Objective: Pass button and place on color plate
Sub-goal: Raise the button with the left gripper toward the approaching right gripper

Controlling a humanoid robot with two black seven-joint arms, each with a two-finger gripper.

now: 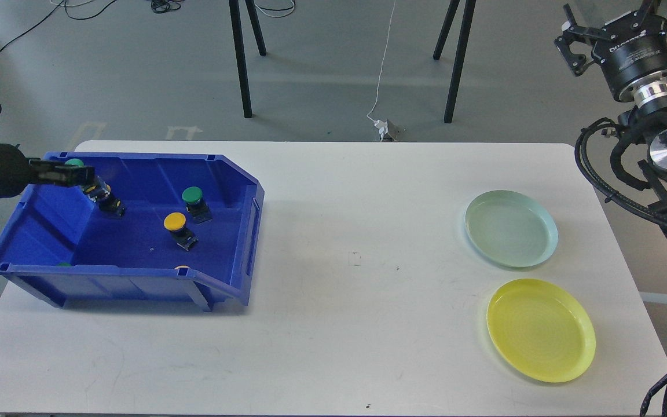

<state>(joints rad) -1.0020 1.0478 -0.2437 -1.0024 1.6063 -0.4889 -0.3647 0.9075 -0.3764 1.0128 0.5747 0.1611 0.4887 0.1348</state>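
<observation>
Head view, left gripper (81,176) reaching at a downward slant into blue bin (235,174), jaws clamping green button (74,164), right gripper (571,43) raised, jaws wide.

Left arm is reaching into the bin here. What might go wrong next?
The left gripper is low by the blue bin's back-left wall, so it may catch the wall or shift the bin. The right gripper is far off, making the handover long. The green plate is pale, risking colour mix-up.
</observation>
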